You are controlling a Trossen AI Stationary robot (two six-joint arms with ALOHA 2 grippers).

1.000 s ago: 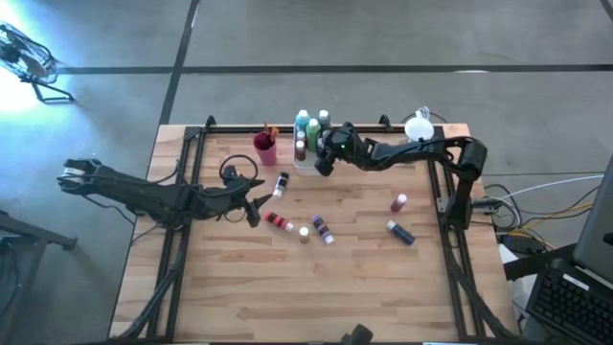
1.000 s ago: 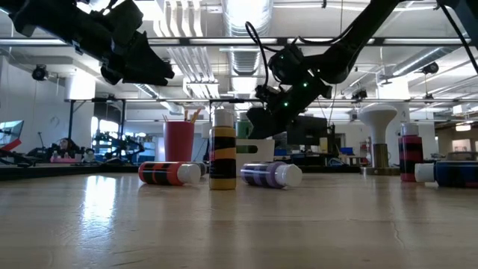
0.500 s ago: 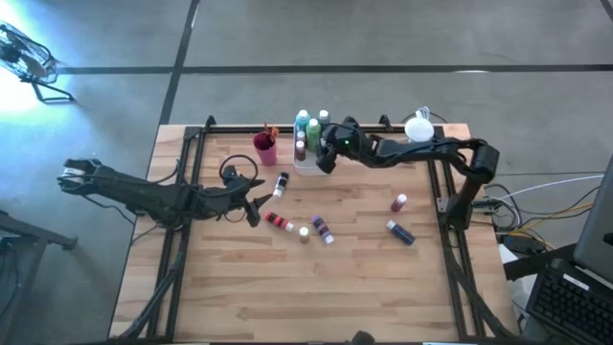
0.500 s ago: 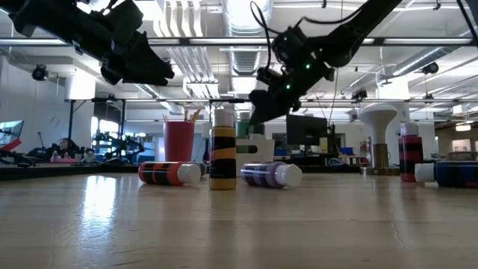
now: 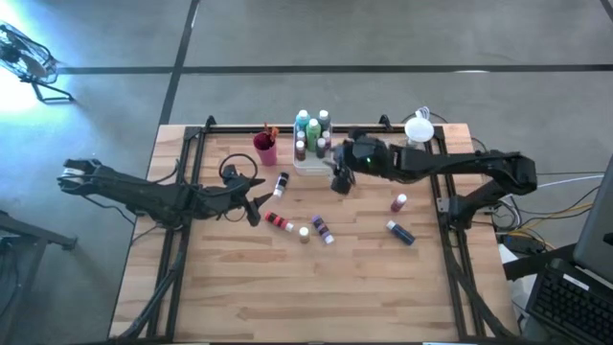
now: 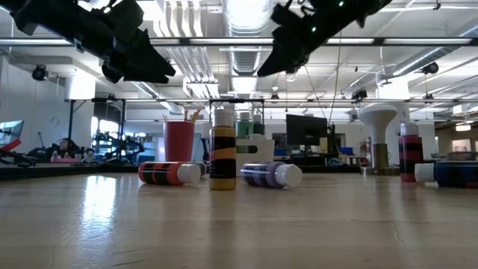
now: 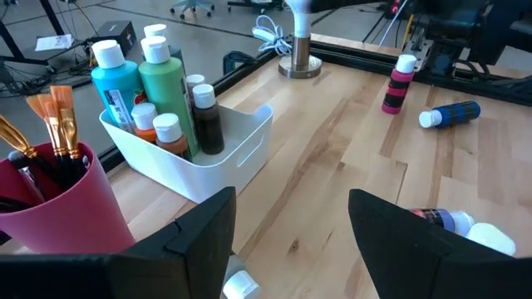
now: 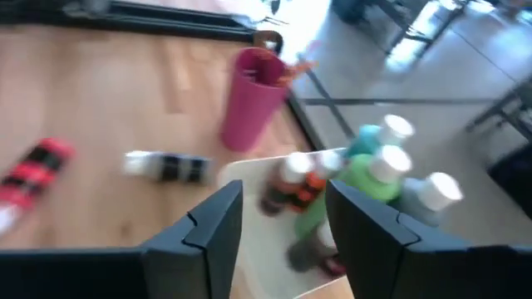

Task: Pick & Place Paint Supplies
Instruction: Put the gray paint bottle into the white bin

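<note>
The white tray (image 5: 308, 161) at the table's far middle holds several upright paint bottles (image 7: 158, 91), also seen as bottles (image 8: 374, 178). Left of it, the magenta cup (image 5: 265, 149) holds brushes (image 7: 54, 124). Loose bottles on the wood: a black-and-white one (image 5: 281, 184), a red one (image 5: 278, 221), a yellow-brown upright one (image 6: 222, 157), a purple one (image 5: 323, 228), a pink upright one (image 5: 398, 202) and a blue one (image 5: 400, 232). My right gripper (image 5: 339, 182) hangs open, high above the table near the tray's near right corner. My left gripper (image 5: 261, 205) is open and raised, left of the red bottle.
A white lamp-like stand (image 5: 419, 128) sits at the far right corner. A black cable loop (image 5: 238, 172) lies near the left arm. Black frame rails (image 5: 188, 192) run along the table's left and right sides. Bare wood fills the near half of the table (image 5: 316, 297).
My right gripper has drawn back from over the tray toward the table's near right and has risen well above the bottles. The left arm and the loose bottles have kept still.
</note>
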